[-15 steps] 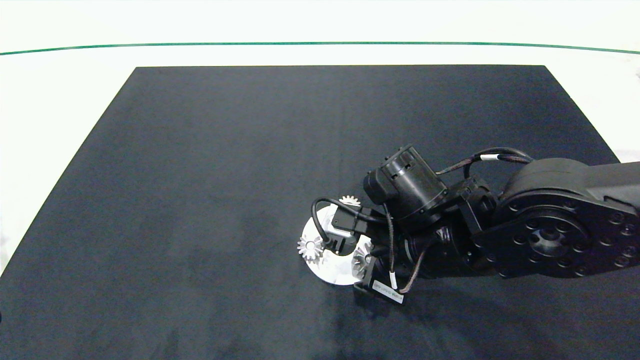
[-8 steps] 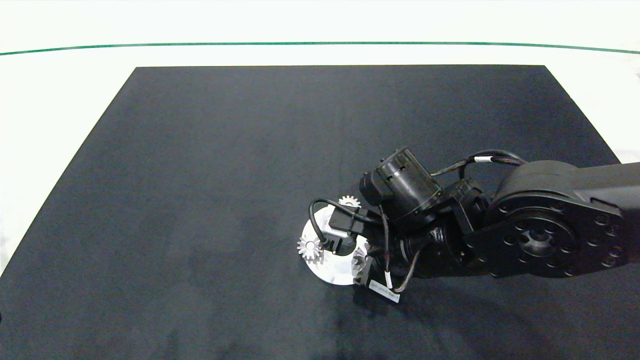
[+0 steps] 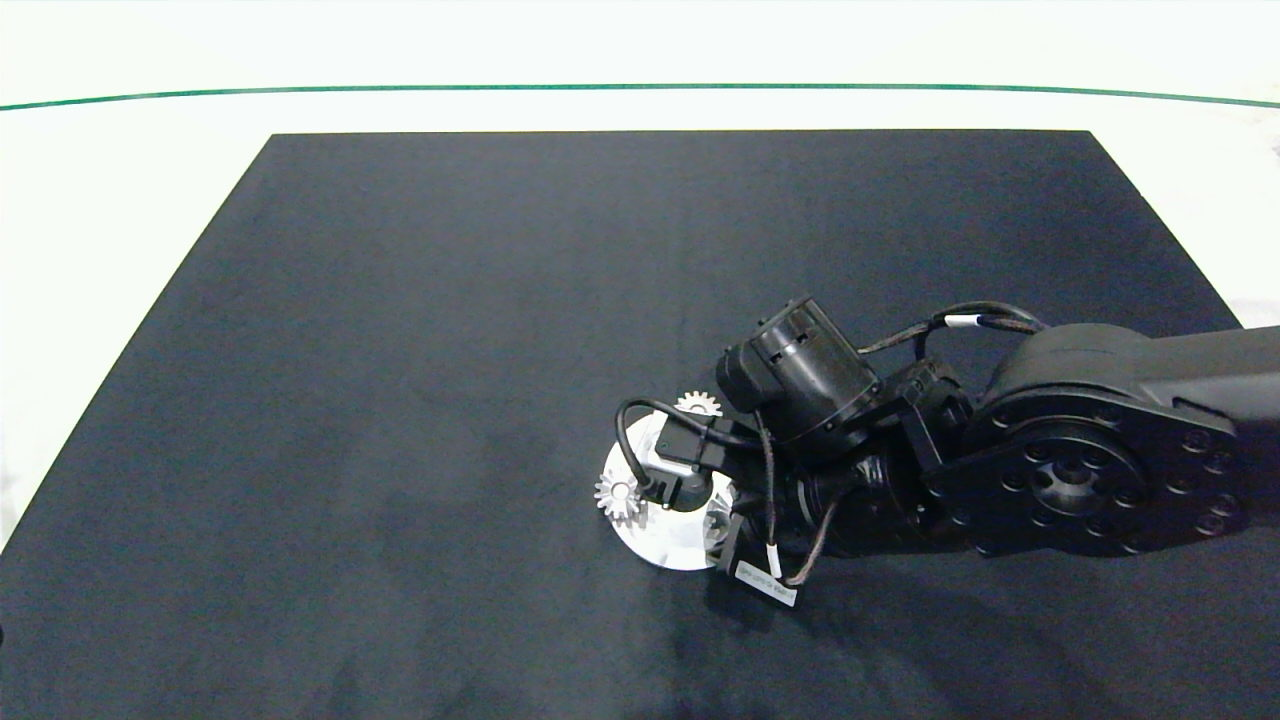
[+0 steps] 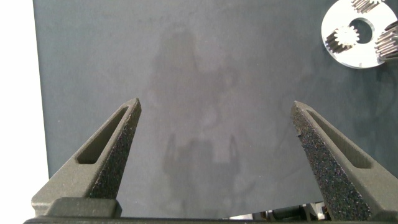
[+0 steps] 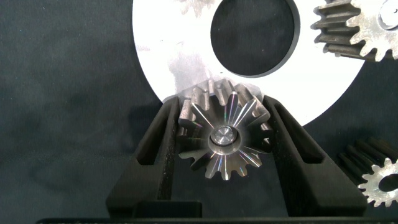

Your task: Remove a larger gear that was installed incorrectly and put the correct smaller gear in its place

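Where pressed against the toothed sides of the larger gear (image 5: 222, 138), both grey fingers (image 5: 163, 146) of the right gripper (image 5: 221, 107), narrowed just to that gear's width and gripping it. Long, splayed, pointed teeth fanning out between the pads, with a round pin end at the centre. Placed at the rim of a flat silvery disc (image 5: 168, 56) with a large round hole, partly over the disc and partly over the black mat (image 3: 400, 350). Seen from above, mostly hidden under the dark wrist of the right arm (image 3: 1080, 470), reaching in from the right side.

On the disc's edge, a short-toothed gear (image 5: 348, 28). Just beside the disc and lying on the mat, the smaller gear (image 5: 379, 182), apart from the gripper.

Elsewhere, hovering over bare mat well apart from the disc, the left gripper (image 4: 216, 104), spread wide and holding nothing.
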Tool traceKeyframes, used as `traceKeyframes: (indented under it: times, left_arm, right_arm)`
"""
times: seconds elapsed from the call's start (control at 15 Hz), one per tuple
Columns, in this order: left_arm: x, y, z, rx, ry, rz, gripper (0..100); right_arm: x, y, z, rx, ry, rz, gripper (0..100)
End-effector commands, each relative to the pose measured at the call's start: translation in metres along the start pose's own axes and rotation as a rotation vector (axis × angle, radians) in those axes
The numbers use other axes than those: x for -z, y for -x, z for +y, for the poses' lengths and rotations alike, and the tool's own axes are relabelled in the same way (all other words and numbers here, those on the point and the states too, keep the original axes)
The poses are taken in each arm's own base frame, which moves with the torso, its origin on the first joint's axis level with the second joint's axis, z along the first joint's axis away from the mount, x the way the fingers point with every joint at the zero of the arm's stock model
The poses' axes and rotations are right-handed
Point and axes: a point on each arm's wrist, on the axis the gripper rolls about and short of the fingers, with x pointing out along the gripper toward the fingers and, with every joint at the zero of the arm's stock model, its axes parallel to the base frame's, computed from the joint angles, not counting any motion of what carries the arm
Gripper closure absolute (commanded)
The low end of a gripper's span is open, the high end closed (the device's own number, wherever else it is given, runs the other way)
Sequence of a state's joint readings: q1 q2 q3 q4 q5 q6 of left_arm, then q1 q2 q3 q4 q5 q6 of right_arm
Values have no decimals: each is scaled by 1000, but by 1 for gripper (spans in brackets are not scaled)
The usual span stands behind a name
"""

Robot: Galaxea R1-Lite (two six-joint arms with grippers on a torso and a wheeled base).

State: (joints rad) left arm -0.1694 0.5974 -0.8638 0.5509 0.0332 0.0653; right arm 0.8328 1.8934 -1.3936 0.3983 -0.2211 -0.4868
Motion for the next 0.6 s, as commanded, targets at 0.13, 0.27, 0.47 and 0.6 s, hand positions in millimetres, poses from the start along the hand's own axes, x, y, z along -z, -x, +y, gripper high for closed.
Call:
traceKeyframes:
  times: [0.13, 0.27, 0.47, 0.6]
  left_arm:
    - [0, 0, 0, -1, 0, -1, 0]
    - [0, 0, 0, -1, 0, -1, 0]
    - [-1, -1, 0, -1, 0, 1, 0]
    - [-1, -2, 0, -1, -1, 2, 0]
  right_arm:
    - [0, 1, 0, 0, 7, 1, 63]
    - [-1, 2, 3, -5, 14, 0, 66]
    - [-2, 7, 2, 2, 10, -15, 66]
    - [0, 13, 1, 3, 8, -22, 66]
